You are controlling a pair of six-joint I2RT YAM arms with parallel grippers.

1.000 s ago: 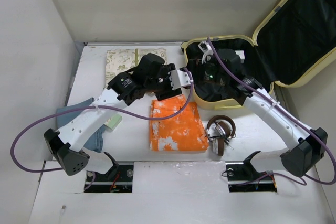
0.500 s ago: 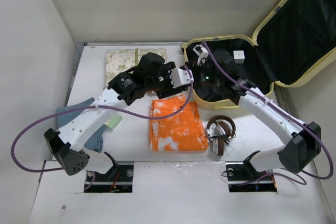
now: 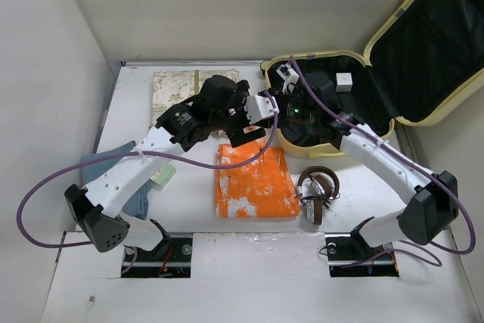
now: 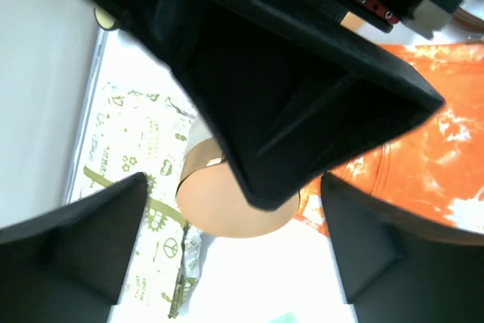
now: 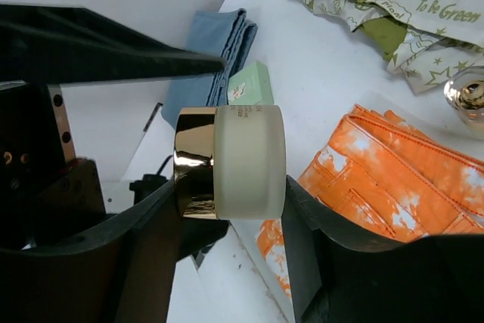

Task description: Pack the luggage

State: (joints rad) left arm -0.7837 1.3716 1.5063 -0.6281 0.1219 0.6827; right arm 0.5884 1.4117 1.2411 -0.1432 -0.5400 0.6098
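The luggage is a pale yellow suitcase lying open at the back right, black lining up, lid raised. My right gripper is shut on a cream jar with a gold lid, one finger on the lid end and one on the base. In the top view it hangs at the suitcase's left rim. My left gripper is right beside it. Its fingers stand wider than the jar, which shows partly behind the right gripper's black body.
An orange cloth lies at centre front, with headphones to its right. A patterned cloth lies at the back left, a blue folded cloth and a green box at the left. A white cube sits in the suitcase. A gold-capped item stands by the patterned cloth.
My right arm has shifted slightly left at the suitcase's left rim, beside the left gripper, uncovering more of the white cube. The left arm has barely moved.
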